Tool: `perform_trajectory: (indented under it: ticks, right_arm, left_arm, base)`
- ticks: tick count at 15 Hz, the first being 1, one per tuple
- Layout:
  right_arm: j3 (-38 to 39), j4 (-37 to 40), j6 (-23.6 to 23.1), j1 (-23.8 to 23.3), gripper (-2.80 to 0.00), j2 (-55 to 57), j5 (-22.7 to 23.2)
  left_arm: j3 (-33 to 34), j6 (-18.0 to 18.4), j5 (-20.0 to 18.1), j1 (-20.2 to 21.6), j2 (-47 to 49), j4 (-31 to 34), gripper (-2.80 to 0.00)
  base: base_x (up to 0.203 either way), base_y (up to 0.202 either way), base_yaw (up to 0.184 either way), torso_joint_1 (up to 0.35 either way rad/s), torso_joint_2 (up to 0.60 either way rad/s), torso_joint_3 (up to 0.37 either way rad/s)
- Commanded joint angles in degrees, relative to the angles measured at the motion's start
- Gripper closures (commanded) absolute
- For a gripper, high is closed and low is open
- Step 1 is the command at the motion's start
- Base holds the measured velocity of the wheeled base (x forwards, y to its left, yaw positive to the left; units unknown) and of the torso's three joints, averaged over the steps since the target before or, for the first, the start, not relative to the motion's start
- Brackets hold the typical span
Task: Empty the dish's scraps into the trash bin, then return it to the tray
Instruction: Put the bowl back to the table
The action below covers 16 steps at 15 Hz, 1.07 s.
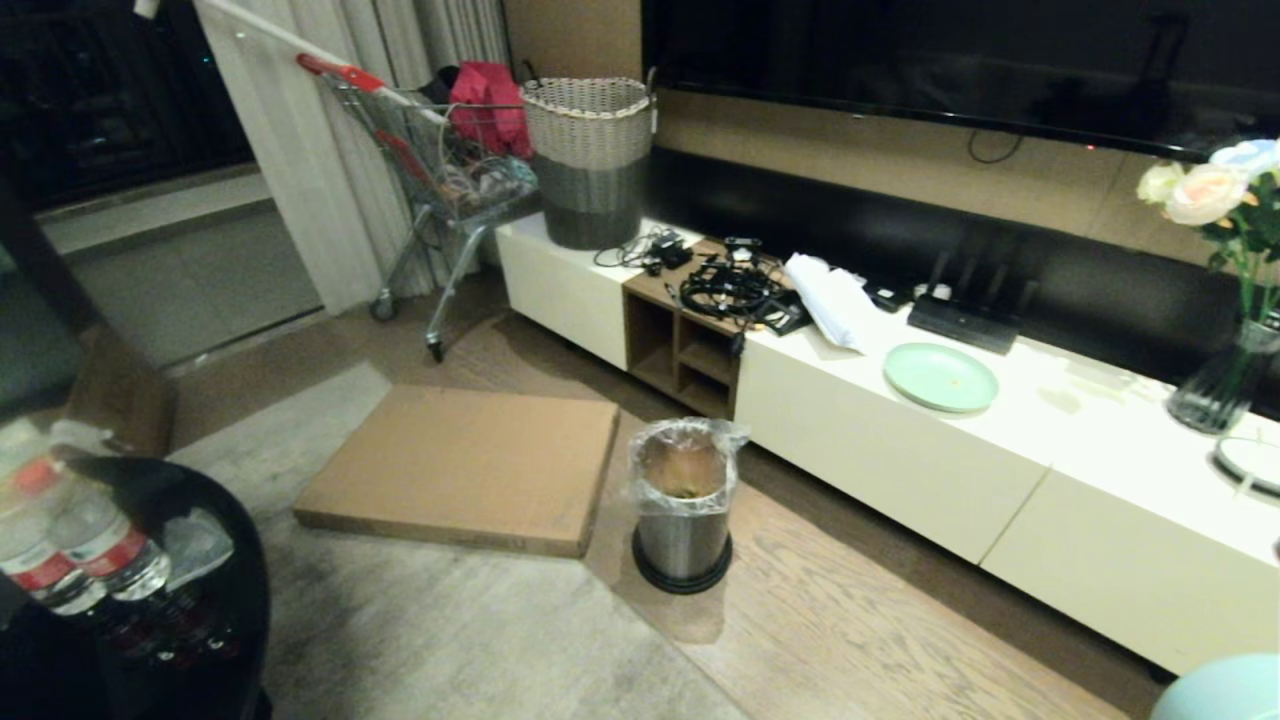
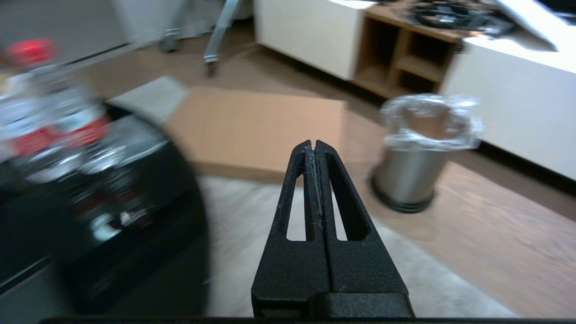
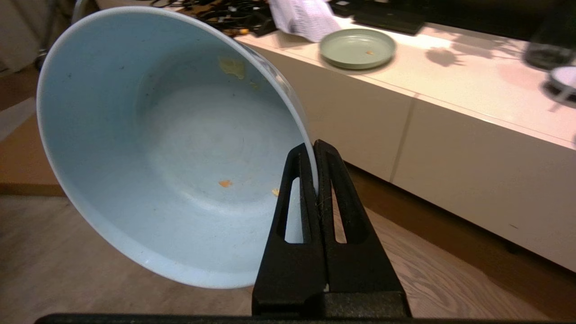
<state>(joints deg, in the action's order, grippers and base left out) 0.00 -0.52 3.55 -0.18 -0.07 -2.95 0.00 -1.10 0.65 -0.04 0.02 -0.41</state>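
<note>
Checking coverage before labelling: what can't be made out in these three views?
- Tray: in no view.
- Bowl: head view shows only a sliver at its bottom right corner; right gripper pinches its rim.
- Trash bin: contents too dark and small in head view; left wrist view blurred.
- Bottles: labels blurred.
- Left gripper: shut, outside head view.

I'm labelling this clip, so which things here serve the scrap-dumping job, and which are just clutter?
Job: pale blue round plastic bowl, pinched at its rim by right gripper; brushed-steel cylindrical trash bin. No tray visible.

Clutter: mint-green flat plate, woven white-and-grey basket, flat cardboard sheet, shopping cart.
</note>
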Motion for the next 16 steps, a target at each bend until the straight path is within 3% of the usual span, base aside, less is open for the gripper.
perform_trajectory:
  ticks: [1, 16]
  right_arm:
    - [0.0, 0.0, 0.06, 0.01, 0.0, 0.07, -0.04]
    - [0.0, 0.0, 0.06, 0.01, 0.0, 0.07, -0.04]
  left_arm:
    - [0.0, -0.04, -0.01, 0.04, -0.02, -0.03, 0.0]
    - [0.0, -0.04, -0.04, 0.04, -0.02, -0.03, 0.0]
  base:
    - [0.002, -0.008, 0.167, 0.011, 0.0, 0.002]
    - [0.001, -0.009, 0.167, 0.002, 0.0, 0.002]
